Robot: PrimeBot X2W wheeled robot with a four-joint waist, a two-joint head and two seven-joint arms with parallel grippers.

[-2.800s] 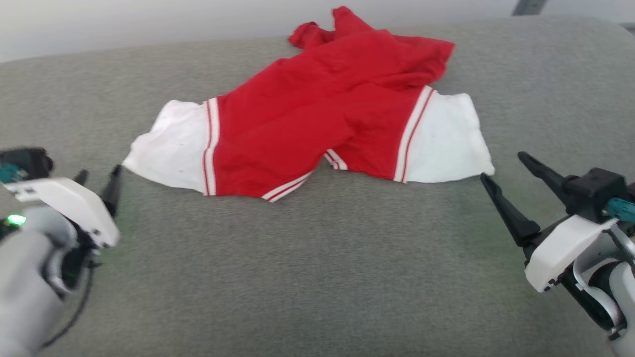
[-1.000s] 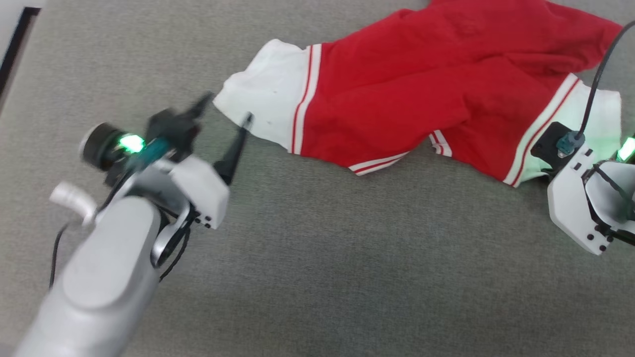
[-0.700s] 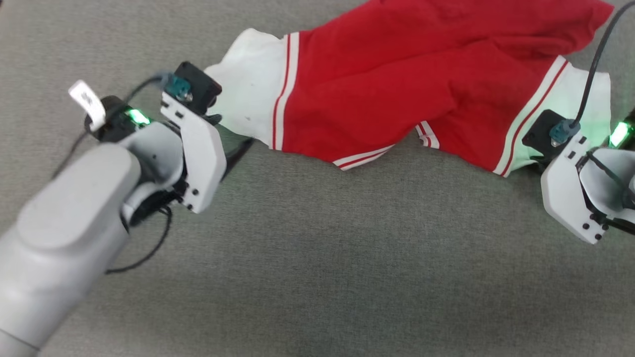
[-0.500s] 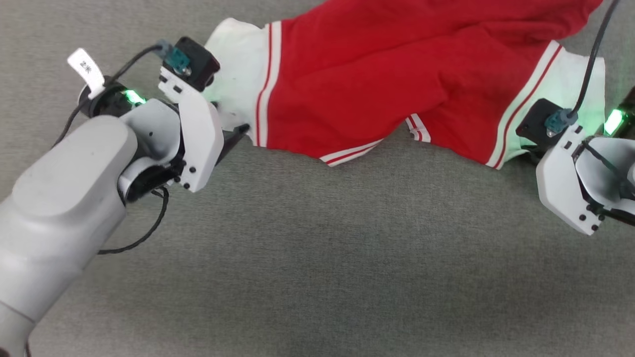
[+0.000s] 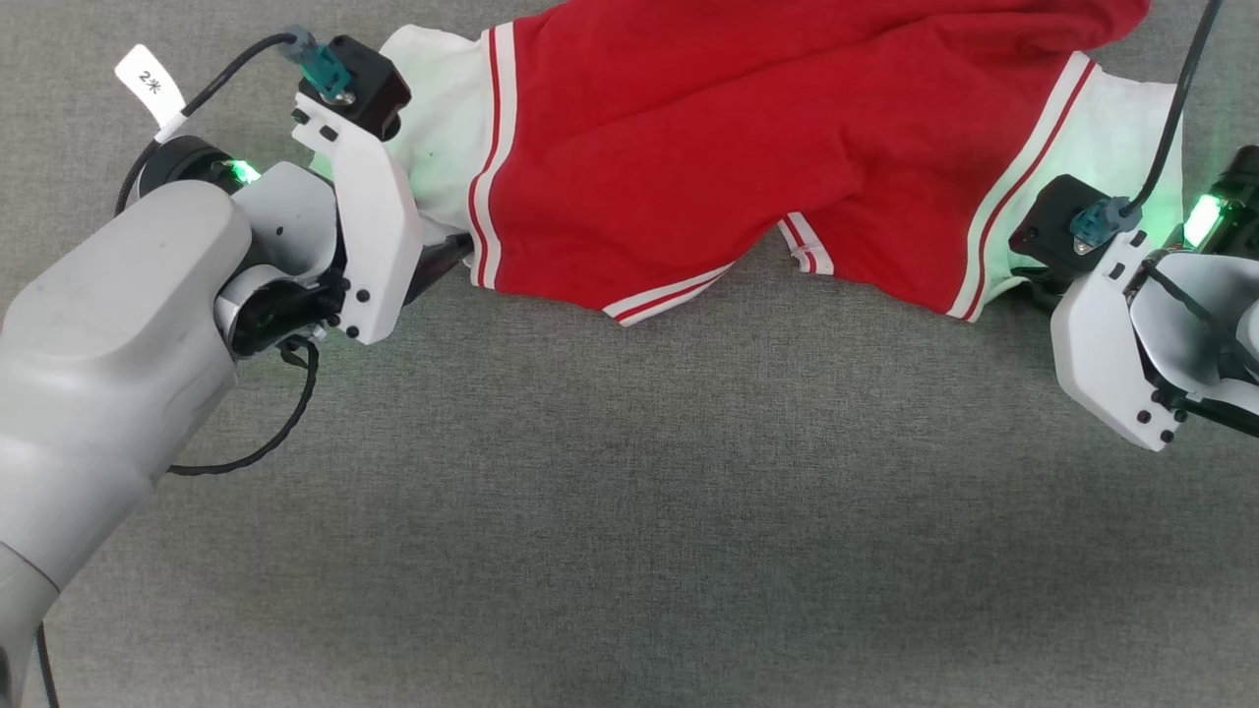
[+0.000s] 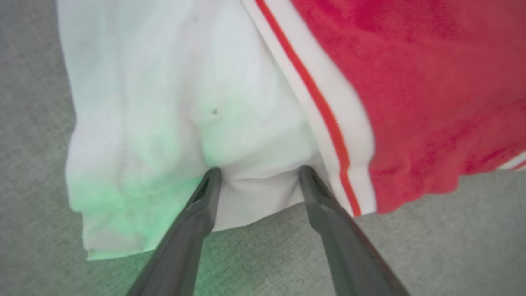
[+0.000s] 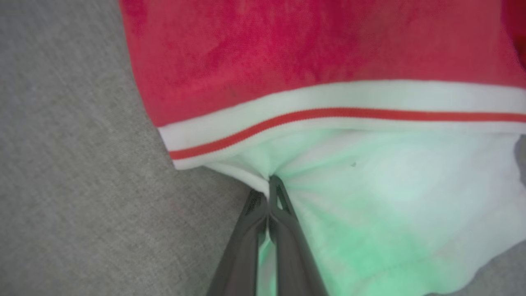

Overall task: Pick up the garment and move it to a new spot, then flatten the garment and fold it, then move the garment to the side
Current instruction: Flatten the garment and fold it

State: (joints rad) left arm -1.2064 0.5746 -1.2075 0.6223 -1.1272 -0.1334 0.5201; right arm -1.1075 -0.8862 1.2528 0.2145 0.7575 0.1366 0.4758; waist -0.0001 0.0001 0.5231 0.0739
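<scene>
In the head view, the garment (image 5: 689, 147) lay along the top of the frame on the grey surface (image 5: 629, 492), with folds and bumps in its red part, so it was not flat. Your left gripper (image 5: 433, 246) was at the upper left, on one white sleeve (image 5: 433, 118). Your right gripper (image 5: 1033, 280) was at the right edge, at the other white sleeve (image 5: 1111, 128), but its white shell hid the fingers there. In the left wrist view, the left gripper (image 6: 259, 170) had its two dark fingers spread wide, and both tips pushed down on the bottom edge of the white sleeve (image 6: 164, 82), in the middle of the frame. A little bunch of cloth sat between them, but they had not pinched it, and the red part of the garment (image 6: 411, 82) filled the upper right. In the right wrist view, the right gripper (image 7: 271, 181) was pinched tight on the edge of the other white sleeve (image 7: 370, 185), low in the middle of the frame, just under the red and white stripe, with the garment (image 7: 287, 49) across the top. So I think you were in the first step. One side was grabbed, and the other side needed a pinch. The lifting, moving, flattening, folding and putting aside all looked left to do.
</scene>
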